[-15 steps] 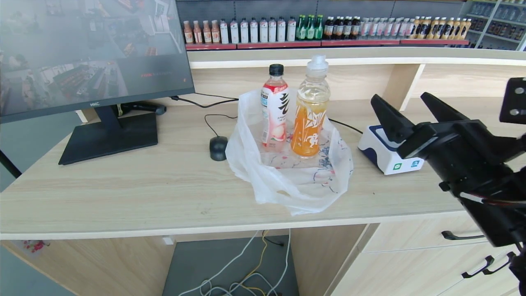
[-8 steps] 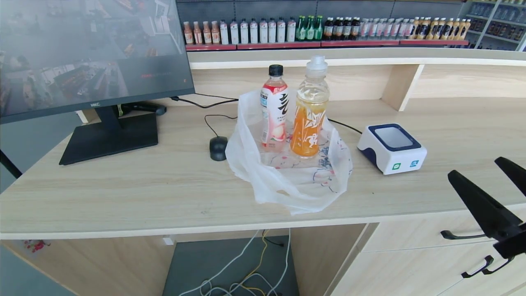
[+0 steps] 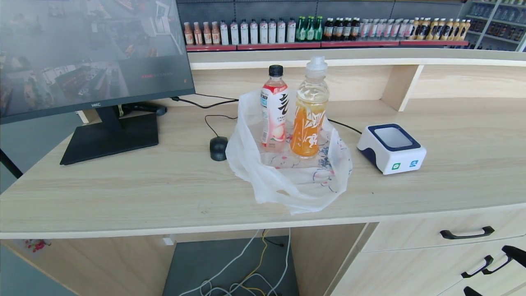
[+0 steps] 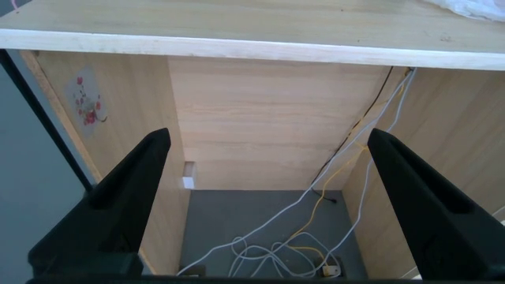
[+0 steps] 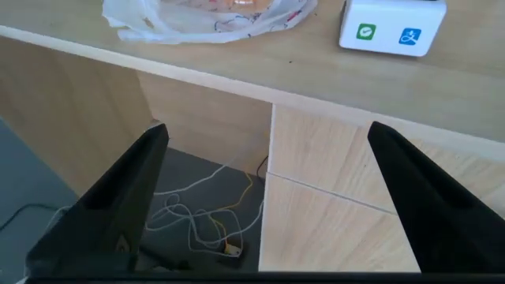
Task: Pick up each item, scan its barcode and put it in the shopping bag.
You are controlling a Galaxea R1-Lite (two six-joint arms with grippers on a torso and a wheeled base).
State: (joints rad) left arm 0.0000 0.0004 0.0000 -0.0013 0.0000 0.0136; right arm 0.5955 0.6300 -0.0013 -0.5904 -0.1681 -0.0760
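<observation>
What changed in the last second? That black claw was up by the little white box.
The right gripper, open and empty, dropped from in front of the barcode scanner to below the counter edge. It took hold of nothing. The pink bottle and orange bottle stayed upright in the shopping bag; the scanner did not move.

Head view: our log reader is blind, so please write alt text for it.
A pink-labelled bottle and an orange drink bottle stand upright in an open white shopping bag on a wooden counter. A white barcode scanner sits to its right, a mouse and monitor to its left.
</observation>
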